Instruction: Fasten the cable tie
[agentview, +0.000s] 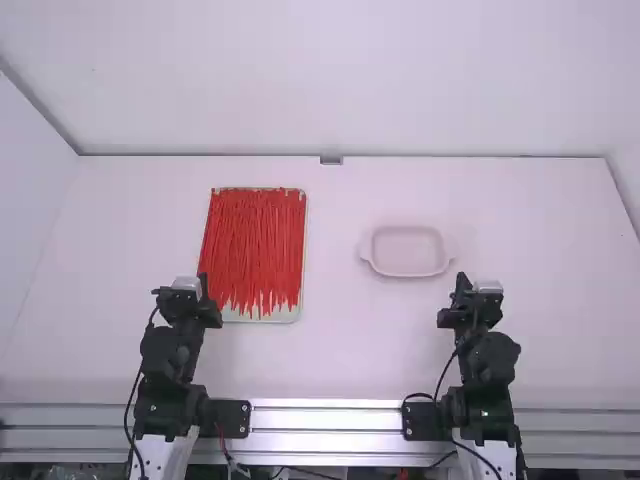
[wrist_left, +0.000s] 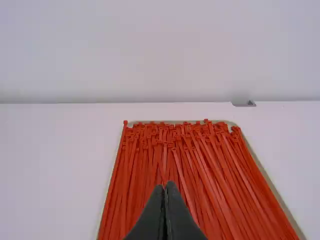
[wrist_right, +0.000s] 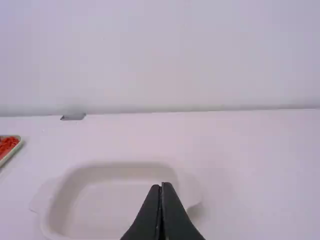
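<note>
White worktop (agentview: 120, 230) runs back to a pale wall. A small grey clip (agentview: 331, 159) sits at the middle of its far edge, and a silver rail (agentview: 330, 417) runs along the near edge, where both arm bases stand. Left of the middle lies a flat tray (agentview: 262, 317) piled with red cable ties (agentview: 254, 250). They form a dense sheaf lying lengthwise away from the arms (heads bunched in a line at the far end, tails ending raggedly at the near end). All the ties lie loose on the tray, side by side and overlapping. Right of the middle, well apart from the tray, sits a shallow white dish (agentview: 372, 252) with a small handle at each end.

The left end effector (wrist_left: 165, 186) hangs over the near end of the tray, pointing along the ties, its two fingers pressed together tip to tip. The right end effector (wrist_right: 161, 186) is poised just on the near side of the dish and aimed at it, its fingers likewise pressed together. Both arms are folded low, close to their bases, the left one in line with the tray and the right one in line with the dish.
</note>
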